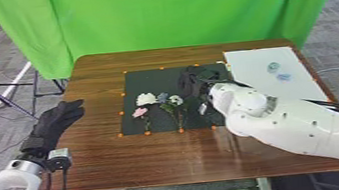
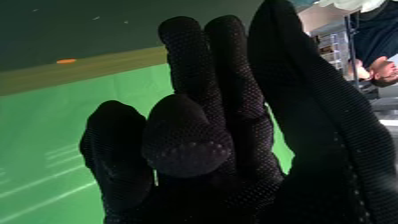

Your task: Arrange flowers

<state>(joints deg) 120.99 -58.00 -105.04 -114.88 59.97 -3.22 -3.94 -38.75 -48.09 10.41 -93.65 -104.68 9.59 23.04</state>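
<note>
White large flower [image 1: 146, 99] lies to left of the right hand [image 1: 202, 78], nearer than left hand [image 1: 59, 119]; the right looks loosely open, gripping nothing.

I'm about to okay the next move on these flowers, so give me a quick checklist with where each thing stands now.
1. Blooms on the black mat: ok, white, pink and blue lie on the mat.
2. Blooms spaced apart: not ok, white and blue crowd together.
3. Left hand off the mat: ok, it is at the table's left side.
4. Right hand at the mat: ok, over its right part.
5. Right hand free of stems: cannot tell.
</note>
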